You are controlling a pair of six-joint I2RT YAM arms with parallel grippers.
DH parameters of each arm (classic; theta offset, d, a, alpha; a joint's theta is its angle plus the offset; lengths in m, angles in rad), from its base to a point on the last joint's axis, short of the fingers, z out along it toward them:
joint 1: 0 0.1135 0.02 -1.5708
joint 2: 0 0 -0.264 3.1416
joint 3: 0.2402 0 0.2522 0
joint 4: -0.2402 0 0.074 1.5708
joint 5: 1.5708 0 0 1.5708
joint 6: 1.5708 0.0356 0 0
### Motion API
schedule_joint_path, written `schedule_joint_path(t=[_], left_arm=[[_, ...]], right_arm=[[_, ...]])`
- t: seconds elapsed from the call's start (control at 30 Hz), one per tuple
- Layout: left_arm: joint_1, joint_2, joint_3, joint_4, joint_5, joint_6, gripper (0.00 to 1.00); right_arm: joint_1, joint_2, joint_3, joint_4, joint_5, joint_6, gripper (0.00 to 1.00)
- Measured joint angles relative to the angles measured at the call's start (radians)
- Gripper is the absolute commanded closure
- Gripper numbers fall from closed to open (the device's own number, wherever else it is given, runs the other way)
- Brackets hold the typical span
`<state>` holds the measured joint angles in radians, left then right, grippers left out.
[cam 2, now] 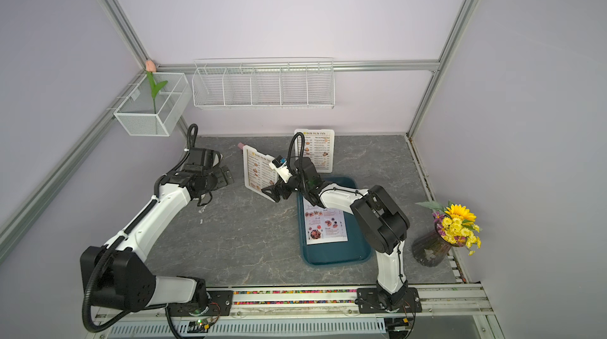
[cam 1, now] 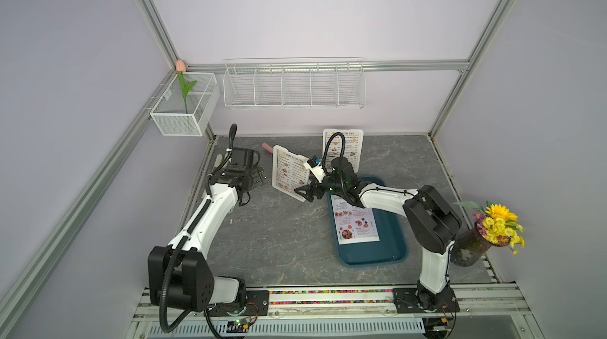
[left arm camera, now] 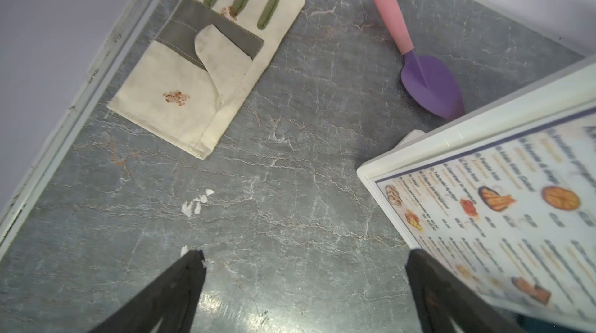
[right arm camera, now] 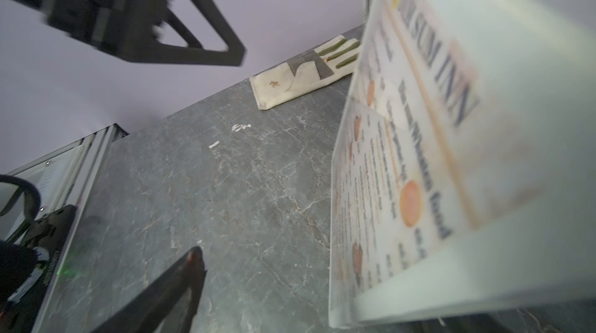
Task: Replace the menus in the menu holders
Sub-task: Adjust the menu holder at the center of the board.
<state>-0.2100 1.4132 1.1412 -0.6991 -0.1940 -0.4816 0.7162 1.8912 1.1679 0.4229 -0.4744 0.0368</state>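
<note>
Spread and empty, the right hand (cam 1: 303,193) sits at the bottom corner of the nearer menu holder (cam 1: 275,163), whose long axis runs toward eleven o'clock on the desk (cam 1: 279,239); the left hand (cam 1: 256,178), also spread, is farther off at nine o'clock.

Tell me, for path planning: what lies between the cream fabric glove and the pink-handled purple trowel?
Bare grey marbled tabletop, seen in the left wrist view.
</note>
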Motion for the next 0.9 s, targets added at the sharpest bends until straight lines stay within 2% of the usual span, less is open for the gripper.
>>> schedule_joint_path(t=[0.27, 0.5, 0.67, 0.9], left_arm=[[-0.042, 0.168, 0.040, 0.058, 0.035, -0.034, 0.02], [-0.083, 0.315, 0.058, 0.138, 0.043, -0.040, 0.05], [-0.096, 0.372, 0.058, 0.184, 0.042, -0.029, 0.05], [-0.246, 0.424, 0.065, 0.233, 0.031, -0.034, 0.05]], right_arm=[[0.012, -0.183, -0.039, -0.082, 0.047, -0.019, 0.04], [0.013, -0.266, 0.079, -0.328, 0.136, -0.043, 0.04], [0.018, -0.262, 0.256, -0.478, 0.218, -0.031, 0.05], [0.027, -0.144, 0.467, -0.619, 0.403, 0.046, 0.18]])
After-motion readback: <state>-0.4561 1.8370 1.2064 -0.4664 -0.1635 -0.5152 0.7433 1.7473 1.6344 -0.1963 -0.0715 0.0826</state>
